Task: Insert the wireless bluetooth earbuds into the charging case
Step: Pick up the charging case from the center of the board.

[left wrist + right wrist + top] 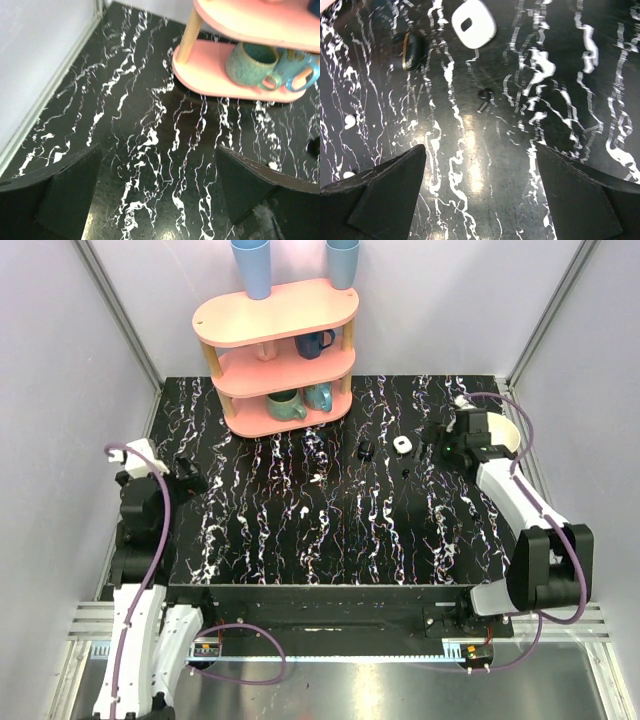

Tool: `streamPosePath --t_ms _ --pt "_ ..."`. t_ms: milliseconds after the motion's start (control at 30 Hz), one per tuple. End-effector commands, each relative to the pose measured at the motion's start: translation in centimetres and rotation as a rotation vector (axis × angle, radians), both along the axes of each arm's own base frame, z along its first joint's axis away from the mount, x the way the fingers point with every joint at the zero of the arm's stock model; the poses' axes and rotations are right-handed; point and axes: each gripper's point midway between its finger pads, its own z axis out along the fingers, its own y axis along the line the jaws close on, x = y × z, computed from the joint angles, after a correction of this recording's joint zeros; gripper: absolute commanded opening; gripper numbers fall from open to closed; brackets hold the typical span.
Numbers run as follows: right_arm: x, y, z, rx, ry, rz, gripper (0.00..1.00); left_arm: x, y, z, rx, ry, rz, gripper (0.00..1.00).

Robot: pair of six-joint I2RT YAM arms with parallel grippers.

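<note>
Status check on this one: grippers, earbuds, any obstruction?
Left gripper and right gripper open, empty. Earbuds loose on the table, neither held. Nothing covering them.

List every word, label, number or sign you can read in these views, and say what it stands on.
No text can be read.
The white rounded piece, mugs and pink shelf show no print.
The small orange part at the left arm's base is too small to read.
</note>
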Motion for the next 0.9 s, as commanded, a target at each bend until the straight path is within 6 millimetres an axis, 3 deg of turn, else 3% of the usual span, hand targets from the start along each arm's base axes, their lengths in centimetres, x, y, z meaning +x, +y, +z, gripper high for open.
streamPosePath --t_ms 0,100,167,300,367,467,600,633,700,733,767,833,867 --pt "1.6 2.5 1.0 -0.106 -0.041 0.111 1.0 1.7 -1.6 -1.6 0.011 0.073 -0.105 0.99" --pt "2.8 1.8 0.8 -0.178 -0.039 0.073 1.0 2.2 -1.7 -2.9 0.01 0.161 -0.113 0.99" --pt "3.1 1.6 0.2 -0.227 -0.049 0.106 1.0 2.4 -1.9 -3.2 0.017 0.19 -0.13 0.99" --pt "3.8 1.5 0.9 -0.313 -0.114 0.198 1.0 2.9 -2.1 -4.4 -0.002 0.256 -0.136 0.99" --pt "4.1 1.4 1.6 -0.329 -0.125 0.211 1.0 3.0 -2.0 -4.4 0.004 0.26 -0.135 0.99" --pt "4.3 1.0 1.0 -0.376 -0.106 0.248 1.0 3.0 -1.0 -4.2 0.034 0.262 -0.087 0.99" --pt "4.2 2.2 -1.0 -0.37 -0.053 0.366 0.97 2.6 -0.3 -4.0 0.043 0.261 -0.046 0.99" --pt "4.5 2.3 -2.4 -0.372 -0.017 0.375 0.95 2.6 -0.4 -4.2 0.047 0.265 -0.055 0.99" --pt "5.5 3.7 -2.8 -0.323 -0.019 0.425 0.93 2.7 -0.9 -4.3 0.043 0.268 -0.085 0.99" --pt "5.8 4.2 -4.5 -0.304 0.02 0.443 0.89 2.7 -0.9 -4.2 0.043 0.263 -0.086 0.99" --pt "6.9 4.6 -4.1 -0.295 0.007 0.449 0.88 2.6 -0.9 -4.1 0.043 0.26 -0.086 0.99" --pt "7.4 4.7 -6.2 -0.292 0.066 0.453 0.86 2.5 -0.8 -4.1 0.044 0.259 -0.083 0.99" --pt "8.1 4.9 -6.1 -0.294 0.058 0.452 0.86 2.4 -0.8 -4.0 0.045 0.253 -0.083 0.99"
